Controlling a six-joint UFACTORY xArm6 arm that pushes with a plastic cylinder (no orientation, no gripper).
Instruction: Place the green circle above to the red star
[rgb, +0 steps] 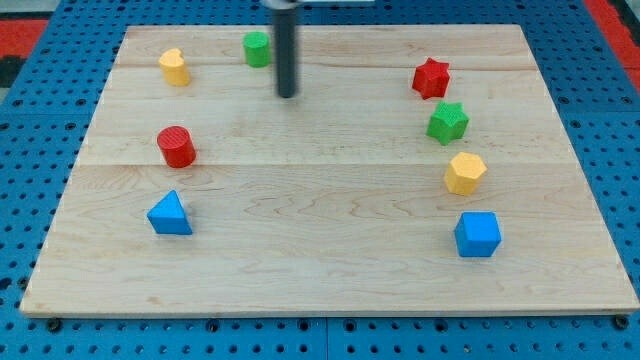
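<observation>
The green circle (257, 48) stands near the view's top, left of centre, on the wooden board (320, 250). The red star (431, 78) lies at the view's upper right. My tip (288, 95) is on the board just right of and a little below the green circle, a small gap apart from it. The red star is far to the tip's right.
A green star (447, 122), a yellow hexagon (465, 173) and a blue cube (478, 234) run down the right side below the red star. A yellow block (174, 67), a red cylinder (176, 146) and a blue triangle (169, 214) are at the left.
</observation>
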